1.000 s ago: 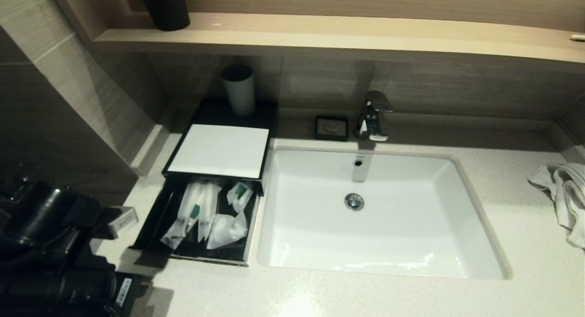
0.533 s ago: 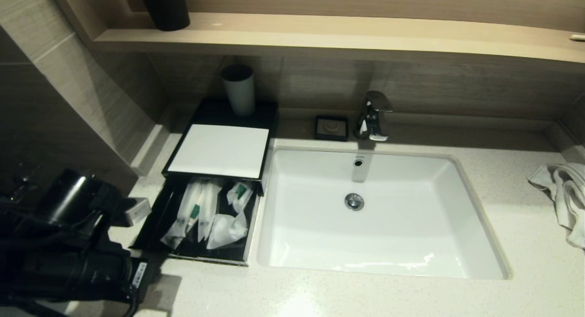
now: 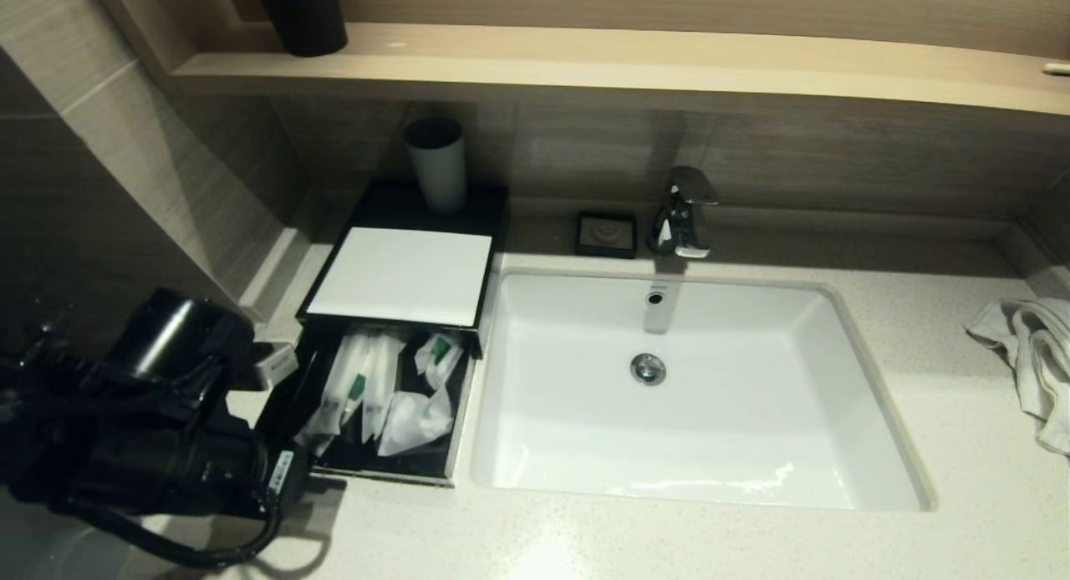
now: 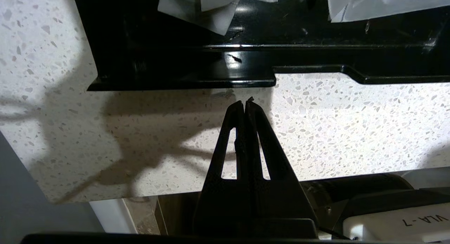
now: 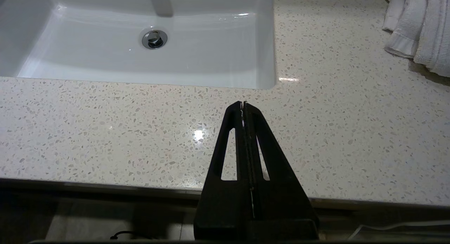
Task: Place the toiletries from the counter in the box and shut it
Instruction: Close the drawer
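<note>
- The black glossy box with a pulled-out drawer (image 3: 380,400) is found at the left of the speckled pale stone worktop (image 3: 752,538), just beside the white rectangular sink basin (image 3: 694,396).
- The left pincer (image 4: 245,104) is seen in the left wrist view with its two black fingers pressed together, nothing held between them; its tips are poised just short of the drawer's black front lip (image 4: 182,83), near the stepped cut-out in that lip, over bare worktop.
- In the head view the left arm is seen at the drawer's near left corner, partly covering that corner.
- The drawer is open, and white plastic-wrapped toiletry sachets (image 3: 376,396), some with green printing, are seen lying loosely inside it, overlapping one another.
- A flat white rectangular panel (image 3: 401,275) is seen on the box's top, and behind it a pale cylindrical cup (image 3: 436,164) stands upright.
- The right pincer (image 5: 243,104) is seen only in the right wrist view, fingers closed together and empty, hanging over the worktop's near edge in front of the basin's corner, well apart from the box.
- A crumpled white towel (image 3: 1032,354) lies at the worktop's far right.
</note>
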`<state>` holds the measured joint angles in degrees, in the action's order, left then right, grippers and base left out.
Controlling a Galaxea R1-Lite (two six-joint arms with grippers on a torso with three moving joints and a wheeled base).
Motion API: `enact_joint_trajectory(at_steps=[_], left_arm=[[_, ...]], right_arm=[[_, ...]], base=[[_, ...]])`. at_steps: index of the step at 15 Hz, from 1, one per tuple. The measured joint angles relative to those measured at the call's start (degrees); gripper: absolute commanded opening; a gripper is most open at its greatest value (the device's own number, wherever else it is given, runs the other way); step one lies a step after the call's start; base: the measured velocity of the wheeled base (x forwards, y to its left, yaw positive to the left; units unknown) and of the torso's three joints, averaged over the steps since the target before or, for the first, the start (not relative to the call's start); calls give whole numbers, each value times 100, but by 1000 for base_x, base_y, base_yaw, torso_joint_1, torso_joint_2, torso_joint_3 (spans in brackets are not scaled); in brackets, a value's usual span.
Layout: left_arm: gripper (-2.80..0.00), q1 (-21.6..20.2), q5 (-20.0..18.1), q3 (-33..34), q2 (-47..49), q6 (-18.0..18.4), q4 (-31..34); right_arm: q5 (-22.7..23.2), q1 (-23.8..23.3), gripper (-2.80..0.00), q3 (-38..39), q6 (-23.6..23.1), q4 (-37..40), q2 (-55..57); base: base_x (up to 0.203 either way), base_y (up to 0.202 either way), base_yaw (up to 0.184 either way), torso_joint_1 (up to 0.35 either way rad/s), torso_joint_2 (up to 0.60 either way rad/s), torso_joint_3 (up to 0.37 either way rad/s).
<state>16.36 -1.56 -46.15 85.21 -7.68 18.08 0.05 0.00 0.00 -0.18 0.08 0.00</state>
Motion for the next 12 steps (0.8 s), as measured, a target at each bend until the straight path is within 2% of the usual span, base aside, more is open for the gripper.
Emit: enact_joint_trajectory(at_steps=[2,5,12], left_arm=[[-280,-2,32,-91,94,-35,-9],[-280,-2,271,-285,225,-104,4],[-280,-22,288,-730,402,-129,-6]], right_arm=[[2,0,-280,0,-2,-3,0],[4,-2,-280,0,0,0,0],[2,-2,-280,0,1,0,0]], base=[[0,0,0,0,0,0],[0,0,0,0,0,0],[0,0,0,0,0,0]])
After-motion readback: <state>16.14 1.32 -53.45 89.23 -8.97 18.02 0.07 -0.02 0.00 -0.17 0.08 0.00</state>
